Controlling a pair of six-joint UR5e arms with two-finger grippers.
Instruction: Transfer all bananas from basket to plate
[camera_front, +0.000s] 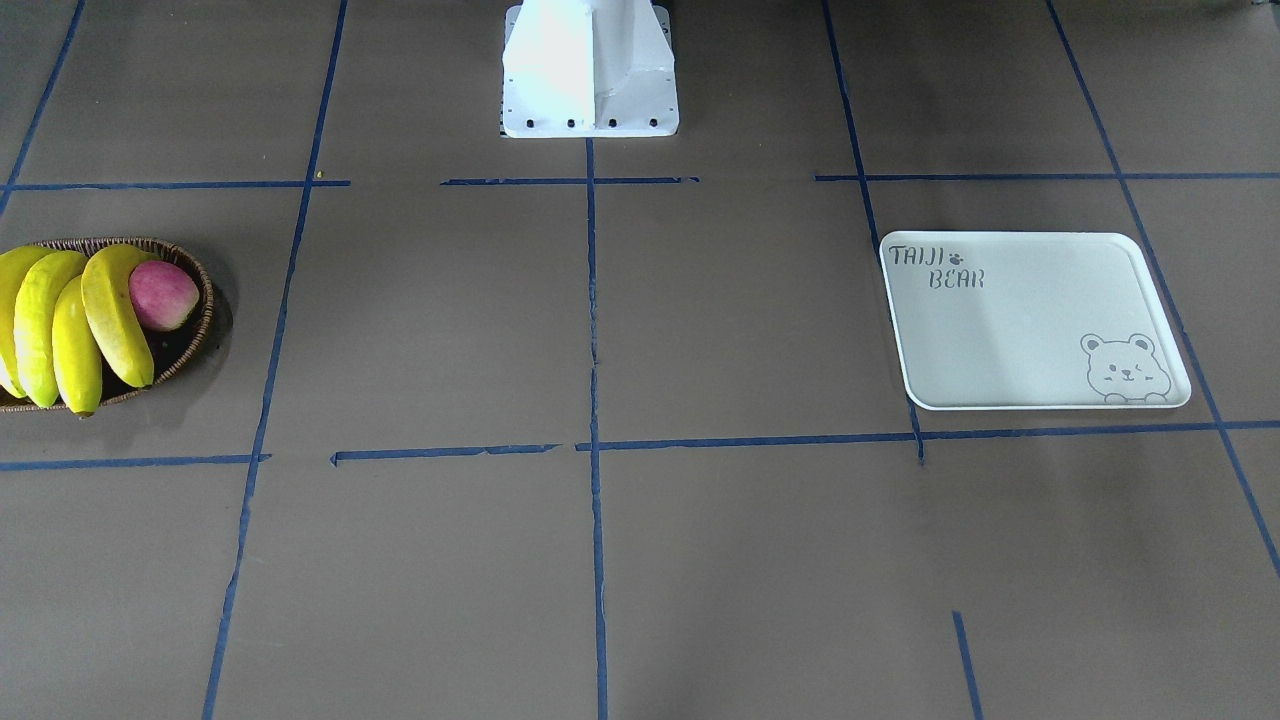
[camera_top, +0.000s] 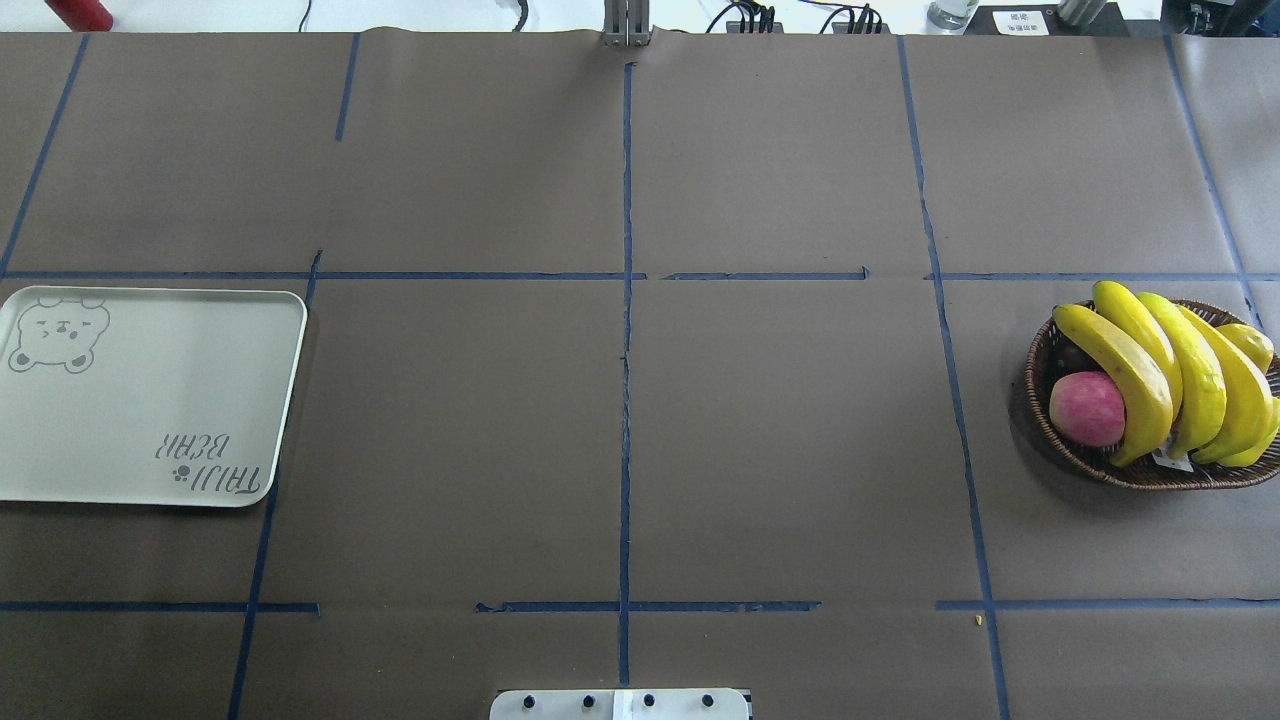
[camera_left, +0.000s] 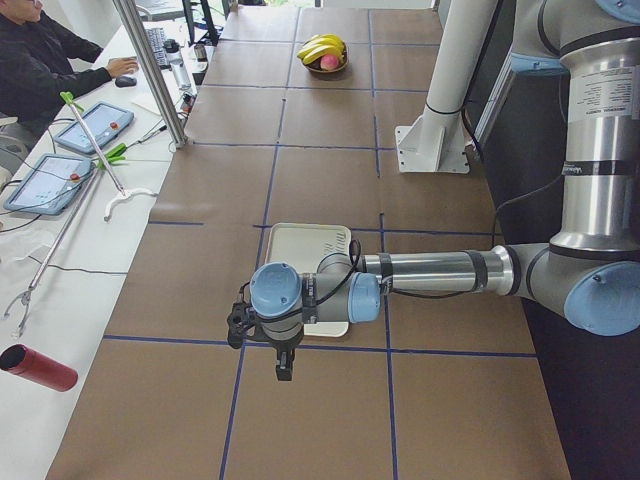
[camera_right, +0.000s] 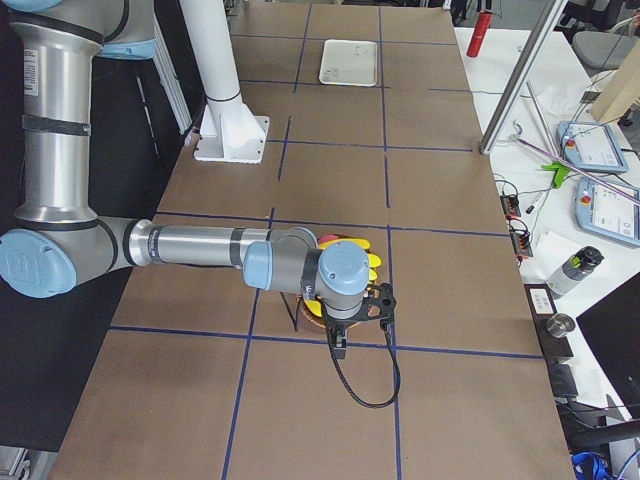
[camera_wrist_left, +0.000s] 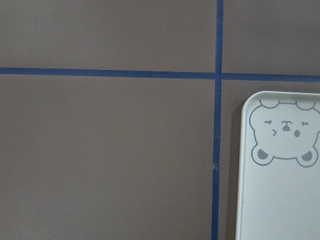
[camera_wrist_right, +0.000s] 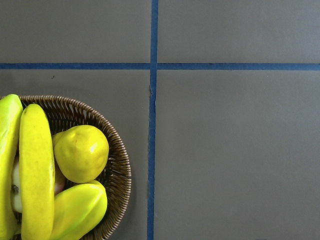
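Bananas, four, lie in the basket beside a pink apple, well apart from the plate. Only the side views show the left end effector and right end effector; clenched or released, I cannot tell.

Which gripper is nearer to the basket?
Right. The right gripper hangs over the edge of the basket, going by the side and wrist views. The left gripper is far off, by the near edge of the plate.
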